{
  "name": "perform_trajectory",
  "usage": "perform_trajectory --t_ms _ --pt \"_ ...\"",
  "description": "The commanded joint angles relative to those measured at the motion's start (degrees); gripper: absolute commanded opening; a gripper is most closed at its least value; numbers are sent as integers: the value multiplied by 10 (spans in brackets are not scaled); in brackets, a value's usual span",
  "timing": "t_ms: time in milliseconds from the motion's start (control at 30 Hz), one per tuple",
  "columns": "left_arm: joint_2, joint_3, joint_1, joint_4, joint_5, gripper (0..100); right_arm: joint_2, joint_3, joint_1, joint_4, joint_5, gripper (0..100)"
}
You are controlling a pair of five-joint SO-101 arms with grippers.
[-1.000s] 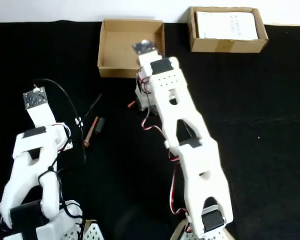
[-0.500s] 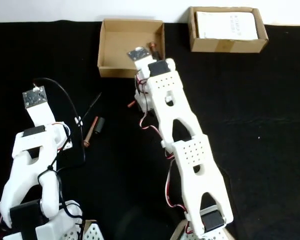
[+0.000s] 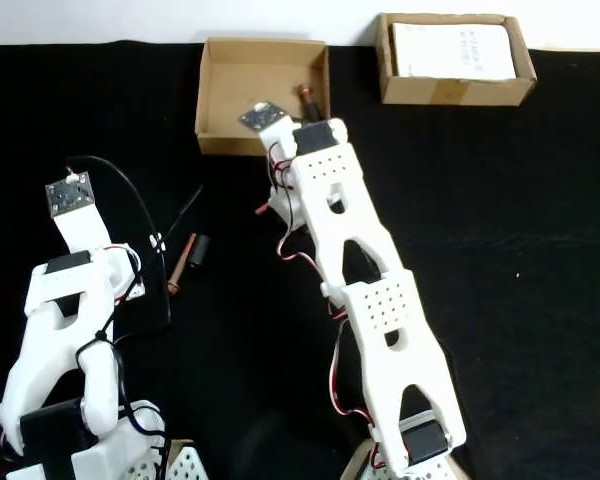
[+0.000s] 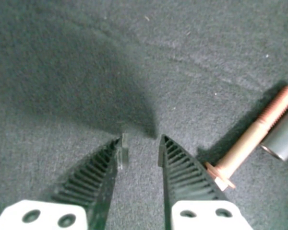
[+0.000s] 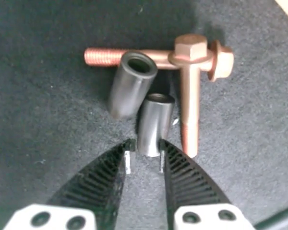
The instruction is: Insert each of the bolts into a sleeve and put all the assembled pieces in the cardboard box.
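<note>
**Both hands open over the black table, one bolt inside the cardboard box**

My right hand holds its fingers slightly apart at a heap of two bolts and two sleeves. The end of the nearer sleeve sits between the tips, and I cannot tell whether they touch it. The second sleeve lies against it, across the long bolt, whose head meets the crossing bolt. My left hand, fingers parted and holding nothing, hangs over bare table just beside a loose bolt and a loose sleeve lying side by side. The cardboard box stands at the table's far edge with a boxed bolt near its right wall. Open cloth stretches to the right, below a second box.
</note>
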Motion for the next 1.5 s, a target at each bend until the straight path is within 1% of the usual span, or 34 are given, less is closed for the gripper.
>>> perform_trajectory --t_ms 0,233,467,500,567,633,767,833,900,967,1067,1200,1267,1333,1400,1467 --pt "0 -21 -3 1 0 122 22 -15 -1 -19 16 80" --pt "0 -21 -3 1 0 122 75 -15 0 -53 17 80" --pt "0 -21 -3 1 0 122 85 -15 0 -53 17 75" --pt "0 -21 -3 1 0 122 83 -15 0 -53 17 64" --pt "0 -21 -3 1 0 122 80 -17 0 -53 17 5" --pt "0 -21 -3 1 1 122 73 -36 0 -43 14 9" --pt "6 -36 -5 4 4 125 43 -96 0 24 14 6" --pt "15 -51 -3 8 5 125 15 -117 10 25 0 6" --pt "21 -92 2 60 13 125 -25 -118 25 25 -12 6" --pt "27 -161 9 148 33 125 -80 -102 44 26 -15 6" --pt "39 -275 28 264 65 126 -175 -47 79 26 -37 6" --pt "98 -416 75 391 68 139 -292 46 116 25 -69 6" --pt "147 -474 92 440 69 152 -341 87 125 24 -98 6" --pt "205 -524 100 465 67 152 -377 126 132 24 -121 6" --pt "258 -580 116 479 67 152 -404 158 137 24 -133 6" --pt "298 -644 149 506 68 151 -421 175 144 23 -135 6"
